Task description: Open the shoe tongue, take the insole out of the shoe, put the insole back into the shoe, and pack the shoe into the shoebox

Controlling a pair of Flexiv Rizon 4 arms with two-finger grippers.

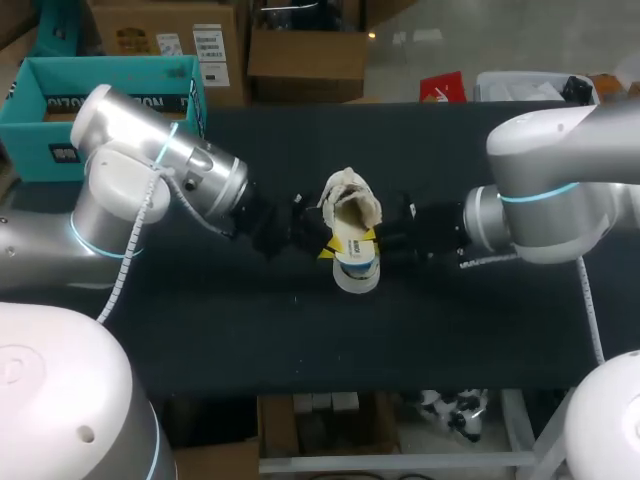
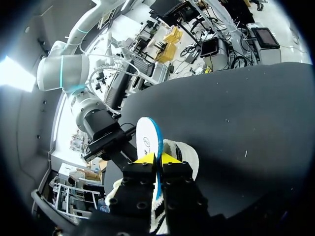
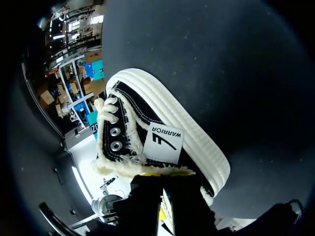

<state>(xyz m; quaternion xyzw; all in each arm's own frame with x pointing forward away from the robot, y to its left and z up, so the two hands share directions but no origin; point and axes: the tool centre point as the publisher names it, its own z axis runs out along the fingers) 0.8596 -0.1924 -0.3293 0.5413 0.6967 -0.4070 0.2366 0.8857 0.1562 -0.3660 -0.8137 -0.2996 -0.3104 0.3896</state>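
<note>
A black shoe with a white sole and cream fleece lining stands mid-table, its opening upward. A white insole with a blue edge sticks up out of the shoe's near end. My left gripper comes in from the left and is shut on that insole, the yellow tips pinching its edge beside the shoe's fleece collar. My right gripper is shut on the insole's other edge, its fingers above the fleece rim. The teal shoebox sits open at the far left.
The dark table top spreads around the shoe on all sides. My right arm shows across from the left gripper in the left wrist view.
</note>
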